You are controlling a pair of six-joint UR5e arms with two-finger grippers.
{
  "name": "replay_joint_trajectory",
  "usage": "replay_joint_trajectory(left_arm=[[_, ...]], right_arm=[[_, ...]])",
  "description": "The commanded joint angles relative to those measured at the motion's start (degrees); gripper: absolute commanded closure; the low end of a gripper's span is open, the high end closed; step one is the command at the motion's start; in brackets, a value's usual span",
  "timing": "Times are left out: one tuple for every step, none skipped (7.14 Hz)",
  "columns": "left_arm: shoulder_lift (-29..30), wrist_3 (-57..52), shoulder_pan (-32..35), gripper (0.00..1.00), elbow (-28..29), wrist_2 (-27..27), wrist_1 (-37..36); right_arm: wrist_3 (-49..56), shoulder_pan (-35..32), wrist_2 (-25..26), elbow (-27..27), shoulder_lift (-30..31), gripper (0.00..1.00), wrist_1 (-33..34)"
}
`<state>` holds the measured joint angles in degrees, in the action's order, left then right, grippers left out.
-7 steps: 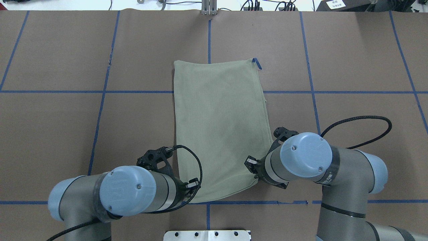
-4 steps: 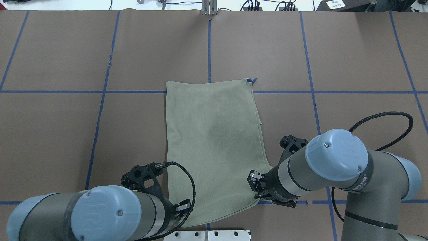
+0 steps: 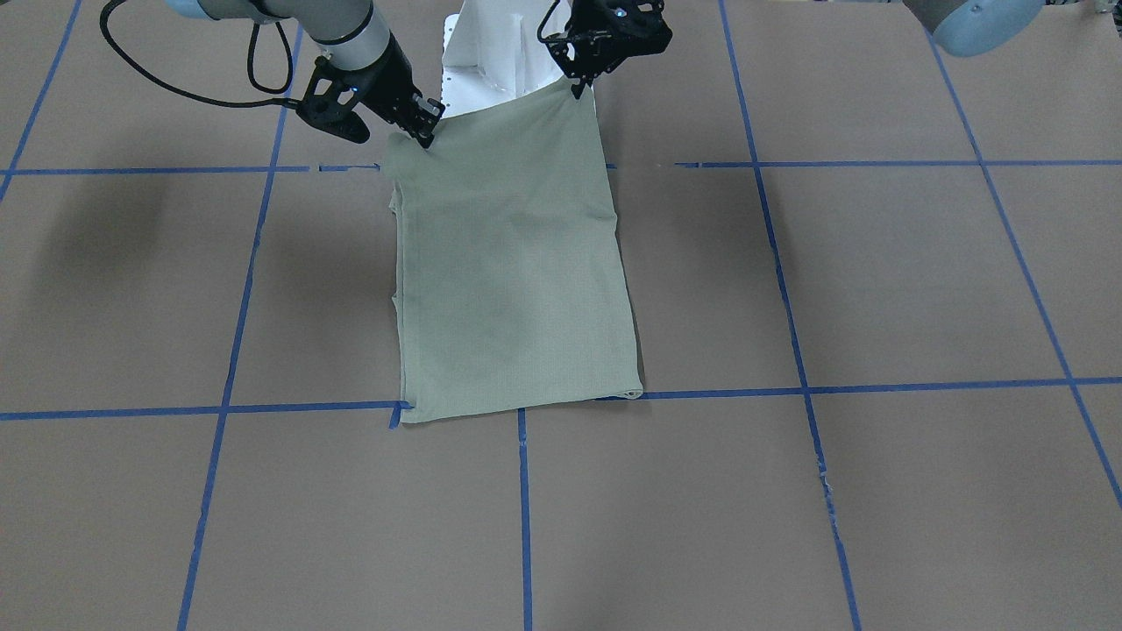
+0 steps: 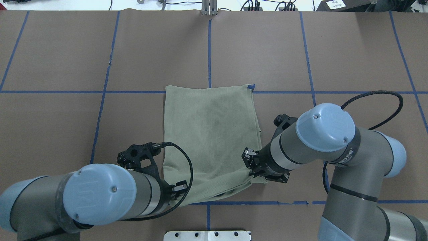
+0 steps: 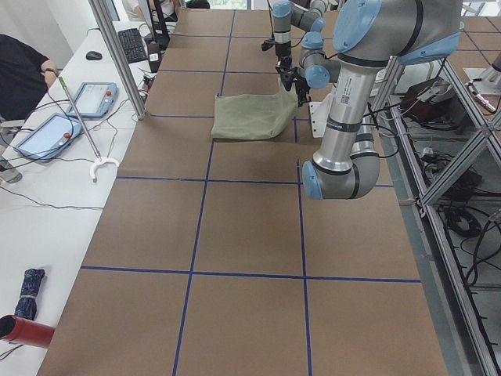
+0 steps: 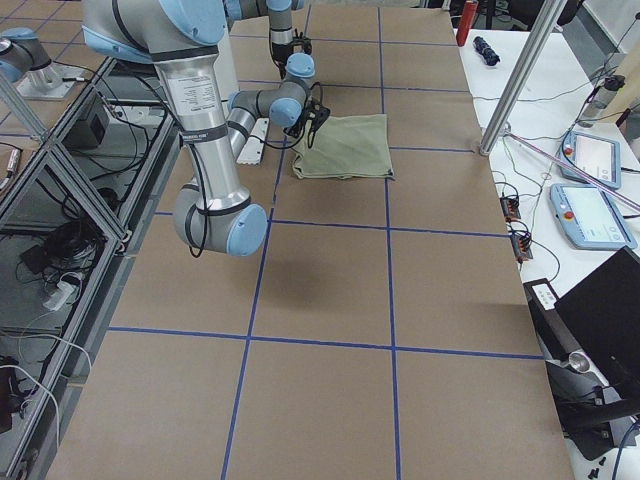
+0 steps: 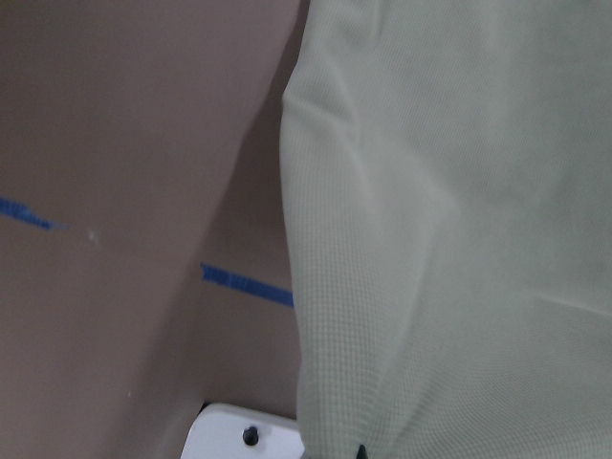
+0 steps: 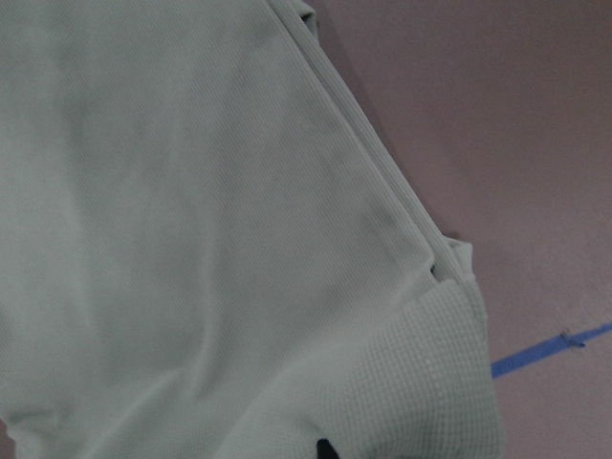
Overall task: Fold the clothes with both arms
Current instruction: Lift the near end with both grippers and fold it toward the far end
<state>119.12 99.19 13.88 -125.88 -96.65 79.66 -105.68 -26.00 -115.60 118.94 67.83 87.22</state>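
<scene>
Lying how, that shirt (image 4: 210, 134), Mara?

Long axis straight away from the robot, Jon; a narrow sage rectangle in the middle of the surface (image 4: 67, 50); its far edge sits right along a blue tape line (image 4: 133, 91), and its near edge is raised off the paper, just ahead of the white base plate (image 4: 207, 235).

And the fingers?

One pair on each near corner; the left fingers (image 3: 581, 81) are pinching the corner on the robot's left, and the right fingers (image 3: 424, 127) are pinching the other; both pairs are closed on cloth, nothing spread; the left corner looks the higher in the front view.

So which arm is nearer?

Neither; each has its own corner, so the whole body of the cloth lies forward of both, away from the robot; I'd judge the next move carries that near edge out along the long axis toward the far edge, halving it.

How does the cloth look?

Fine knit, mostly flat, with a faint darker patch mid-panel; stacked folded edges show down the robot's right side, so it seems already narrowed; between the corners the lifted edge sags a little; no tag or logo that I can see.
</scene>
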Motion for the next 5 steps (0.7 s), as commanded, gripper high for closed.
replay_joint_trajectory(left_arm=[[0.33, -2.94, 7.62, 1.00, 6.49, -0.29, 7.66], [0.85, -4.60, 10.26, 1.00, 10.35, -0.29, 11.80], [2.07, -4.62, 12.99, 1.00, 15.87, -0.38, 16.88], [4.17, -4.70, 15.71, 1.00, 20.71, -0.56, 19.72], [6.45, -5.49, 17.39, 1.00, 24.68, -0.56, 21.40]], right_arm=[[3.45, -4.49, 0.20, -4.84, -3.41, 1.00, -0.21], [5.29, -6.67, 0.29, -7.65, -5.15, 1.00, -0.12], [6.53, -8.17, 0.29, -12.11, -7.87, 1.00, -0.12], [6.62, -9.93, 0.20, -17.20, -10.33, 1.00, -3.51], [6.54, -11.08, 0.20, -22.47, -11.92, 1.00, -8.25]])
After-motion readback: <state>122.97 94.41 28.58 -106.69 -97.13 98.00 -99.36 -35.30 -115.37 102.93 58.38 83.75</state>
